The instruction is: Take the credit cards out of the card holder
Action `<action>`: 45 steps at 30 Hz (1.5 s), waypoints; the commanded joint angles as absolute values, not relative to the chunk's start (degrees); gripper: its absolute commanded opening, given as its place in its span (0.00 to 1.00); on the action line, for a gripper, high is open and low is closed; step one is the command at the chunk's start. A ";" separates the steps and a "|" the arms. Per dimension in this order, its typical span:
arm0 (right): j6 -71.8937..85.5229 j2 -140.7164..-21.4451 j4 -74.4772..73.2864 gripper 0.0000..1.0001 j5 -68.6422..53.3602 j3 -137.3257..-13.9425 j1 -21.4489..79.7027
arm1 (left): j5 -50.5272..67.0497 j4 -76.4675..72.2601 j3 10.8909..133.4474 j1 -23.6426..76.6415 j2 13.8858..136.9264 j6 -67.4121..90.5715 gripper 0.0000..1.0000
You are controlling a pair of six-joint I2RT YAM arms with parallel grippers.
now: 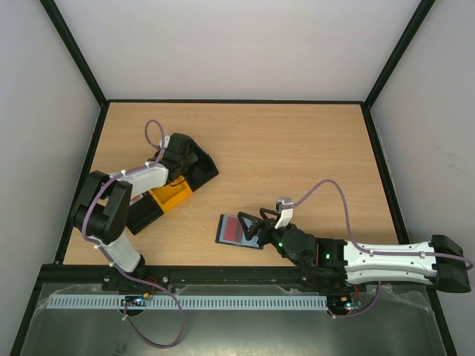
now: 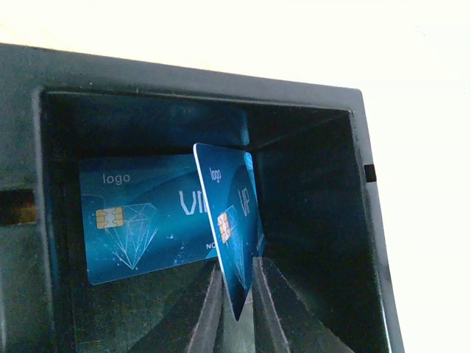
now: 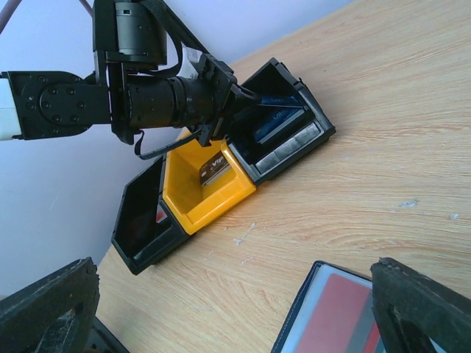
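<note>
The card holder [image 1: 226,230] lies open on the table, a red-faced card [image 1: 231,228] in its pocket. My right gripper [image 1: 251,227] hovers open at its right side. In the right wrist view the card holder [image 3: 309,312] and its red card [image 3: 335,316] sit low between the wide fingers [image 3: 423,309]. My left gripper [image 2: 237,312] reaches into a black tray [image 2: 309,191]. Its jaws are parted a little, and a blue card [image 2: 229,220] stands tilted between them. Another blue card [image 2: 140,224] lies flat on the tray floor.
Three trays stand in a row at the left: the black tray [image 3: 294,140] with the left arm in it, a yellow tray [image 3: 191,209] with a dark card [image 3: 215,169], and another black tray [image 3: 136,220]. A black frame rims the table [image 1: 312,148].
</note>
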State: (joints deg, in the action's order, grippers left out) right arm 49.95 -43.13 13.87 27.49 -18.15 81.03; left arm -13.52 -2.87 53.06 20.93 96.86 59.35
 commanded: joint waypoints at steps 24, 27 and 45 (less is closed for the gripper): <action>50.61 -40.20 10.26 0.98 30.02 -18.47 81.39 | -17.50 3.83 57.26 20.83 94.08 56.14 0.29; 51.42 -39.67 9.70 0.98 30.12 -18.35 81.38 | -17.84 4.21 57.28 20.83 92.69 55.71 0.35; 55.26 -33.93 2.04 0.98 32.38 -16.70 81.34 | -12.71 10.94 52.95 21.13 71.56 46.29 0.93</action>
State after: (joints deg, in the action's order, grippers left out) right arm 52.51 -36.16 5.93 28.84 -17.85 81.03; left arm -16.16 8.47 55.27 20.97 77.49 51.00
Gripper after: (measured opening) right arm 0.977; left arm 0.847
